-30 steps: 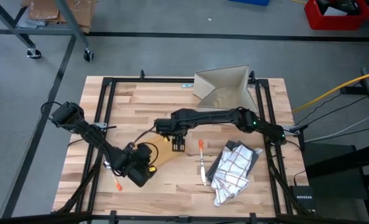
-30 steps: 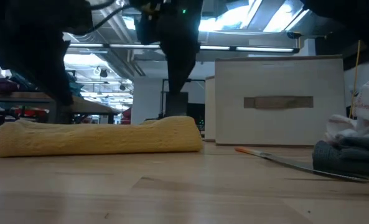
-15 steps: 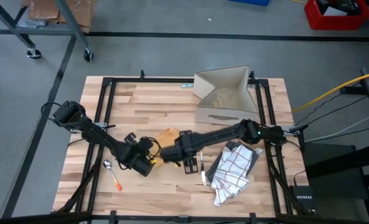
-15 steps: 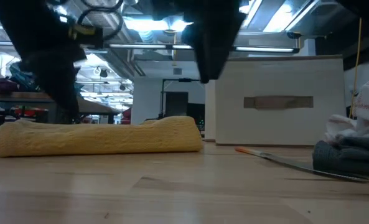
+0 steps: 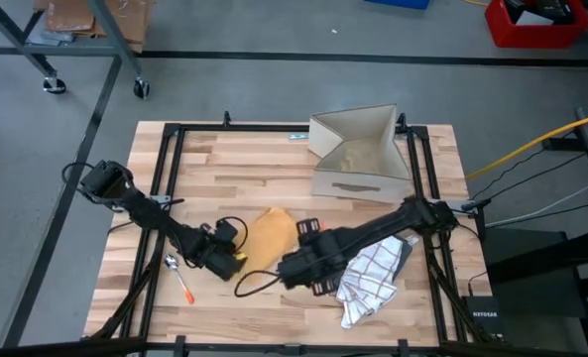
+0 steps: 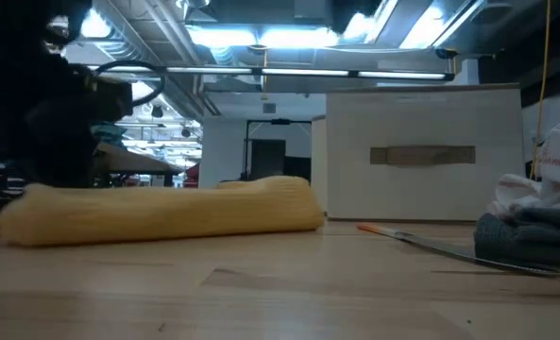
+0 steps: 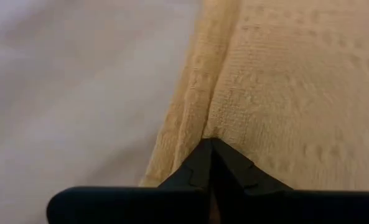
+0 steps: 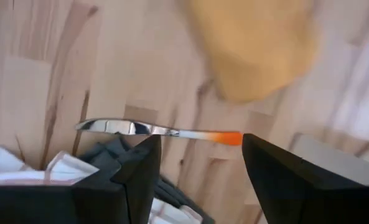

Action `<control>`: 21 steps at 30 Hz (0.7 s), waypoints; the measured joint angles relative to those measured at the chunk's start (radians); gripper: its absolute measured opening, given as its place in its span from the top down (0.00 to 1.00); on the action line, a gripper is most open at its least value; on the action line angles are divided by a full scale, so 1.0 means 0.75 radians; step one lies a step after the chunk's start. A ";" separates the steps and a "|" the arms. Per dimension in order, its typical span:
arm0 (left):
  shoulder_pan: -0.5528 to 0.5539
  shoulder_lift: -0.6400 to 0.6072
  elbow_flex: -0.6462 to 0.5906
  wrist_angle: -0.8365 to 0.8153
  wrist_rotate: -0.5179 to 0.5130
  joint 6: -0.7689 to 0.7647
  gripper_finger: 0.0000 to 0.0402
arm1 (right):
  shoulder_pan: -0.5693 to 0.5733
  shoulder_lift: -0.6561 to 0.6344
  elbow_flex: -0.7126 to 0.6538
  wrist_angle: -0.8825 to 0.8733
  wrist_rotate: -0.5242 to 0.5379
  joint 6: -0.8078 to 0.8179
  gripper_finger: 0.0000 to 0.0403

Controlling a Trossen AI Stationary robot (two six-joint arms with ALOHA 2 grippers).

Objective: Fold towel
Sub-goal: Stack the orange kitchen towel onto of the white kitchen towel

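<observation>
The yellow towel (image 5: 272,238) lies in a folded, rounded bundle on the table's middle, a long low roll in the low view (image 6: 166,208). My left gripper (image 5: 234,260) is shut at the towel's left edge; its wrist view shows the shut tips (image 7: 210,149) at a crease in the towel (image 7: 284,81). My right gripper (image 5: 308,273) hovers open just near-right of the towel, touching nothing; its wrist view (image 8: 203,168) looks over a knife (image 8: 153,129) toward the towel (image 8: 252,50). My left gripper meets the towel at its left edge, where an upper layer joins a rolled rim (image 7: 200,121). The shut fingertips (image 7: 196,163) come in low from the table's left. One layer or several between them, I cannot tell. The towel lies flat on the table.
An orange-handled knife (image 6: 412,236) lies right of the towel, beside a heap of checked and grey cloths (image 5: 368,278). A cardboard box (image 5: 358,154) stands at the far right. An orange-handled spoon (image 5: 179,280) lies near the left arm. Black frame rails edge the table.
My right arm has swept from the far side of the towel across it toward the table's near edge, uncovering the towel in the high view. My left gripper has moved down at the towel's left edge, and the towel has slid a little toward the right.
</observation>
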 joint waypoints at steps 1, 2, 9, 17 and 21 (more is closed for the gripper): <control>-0.013 0.000 -0.006 0.064 0.003 -0.001 1.00 | 0.000 -0.026 0.000 0.000 0.024 0.018 0.43; -0.026 0.000 -0.010 0.127 -0.002 -0.002 1.00 | 0.000 -0.049 0.000 -0.001 0.049 0.041 0.43; -0.116 0.006 -0.017 0.473 0.077 0.004 1.00 | -0.004 -0.139 0.001 0.001 0.136 0.136 0.43; -0.214 0.006 -0.017 0.572 0.085 -0.012 1.00 | -0.003 -0.150 0.001 0.001 0.051 0.117 0.43; -0.239 0.006 -0.017 0.574 0.035 -0.012 1.00 | -0.003 -0.167 0.001 0.002 0.122 0.140 0.43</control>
